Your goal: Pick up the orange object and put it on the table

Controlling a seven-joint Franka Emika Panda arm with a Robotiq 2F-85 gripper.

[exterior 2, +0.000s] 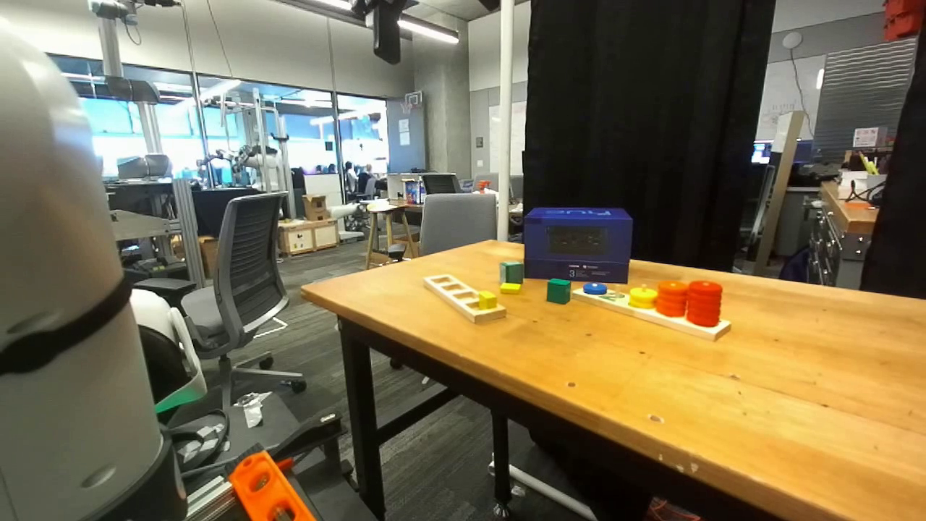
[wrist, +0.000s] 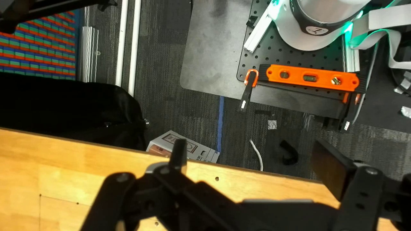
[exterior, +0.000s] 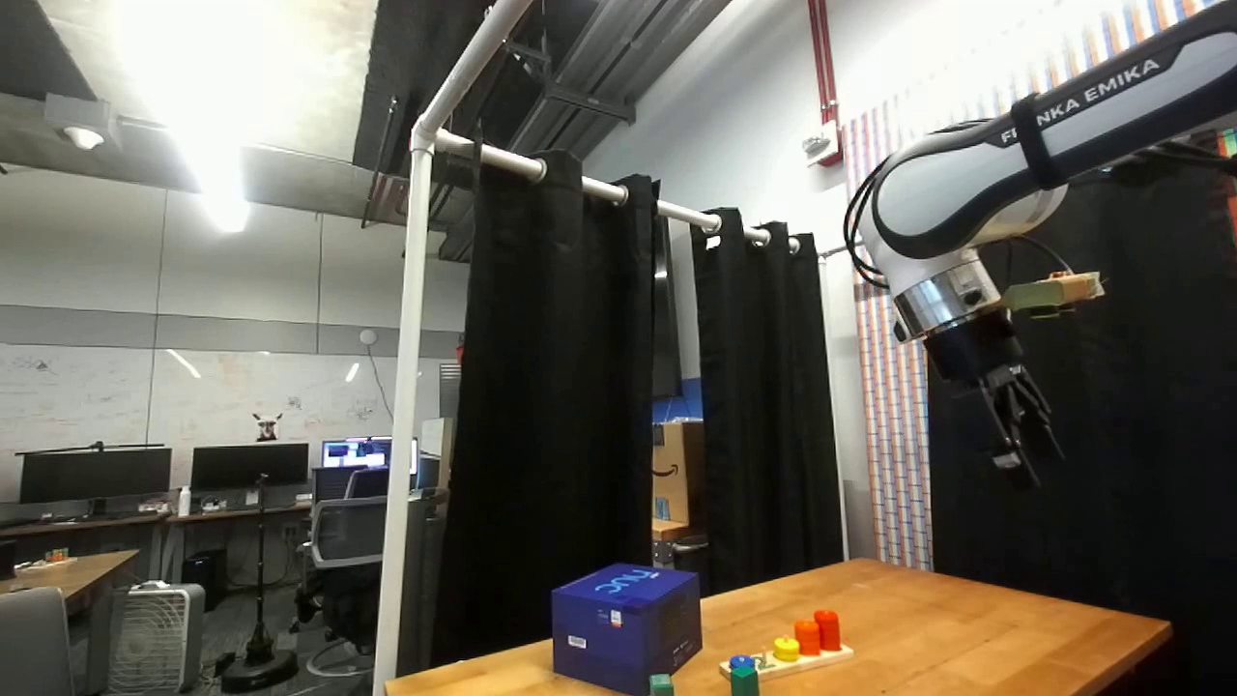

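The jaws stand wide apart with nothing between them, well higher than the counter [exterior: 947,619], whose edge shows beneath them in the wrist view. The orange object [exterior: 807,638], a short stack, sits on a wooden board [exterior: 841,657] well below the jaws, to their lower left in an exterior view. Crowding it there are a red stack [exterior: 828,630] just beside it and a yellow piece [exterior: 786,651] on its other side. Farther left of the jaws in that view are a green block [exterior: 744,681] and a blue box [exterior: 626,630].
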